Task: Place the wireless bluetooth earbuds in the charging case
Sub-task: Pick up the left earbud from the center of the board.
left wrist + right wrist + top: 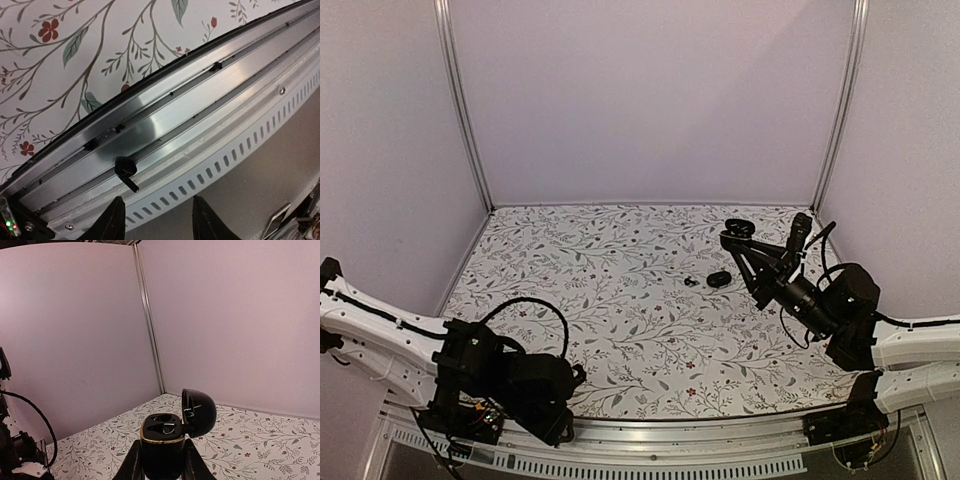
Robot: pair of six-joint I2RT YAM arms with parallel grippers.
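Observation:
A tiny black earbud (126, 172) with a short stem lies on the metal rail (165, 120) at the table's front edge, just ahead of my left gripper (159, 220). That gripper is open, its fingers (112, 222) empty and apart from the earbud. From above, the left gripper (563, 420) hangs over the front rail. My right gripper (161, 462) is shut on the black charging case (162, 437), held upright off the table with its lid (200, 412) open. The case (738, 230) is at the far right. Another earbud (691, 282) lies on the floral mat.
A small black pebble-shaped object (720, 278) rests on the mat beside the loose earbud. Pale walls with metal corner posts (465, 110) enclose the floral table (620, 300). A slotted white strip (240, 145) runs below the rail.

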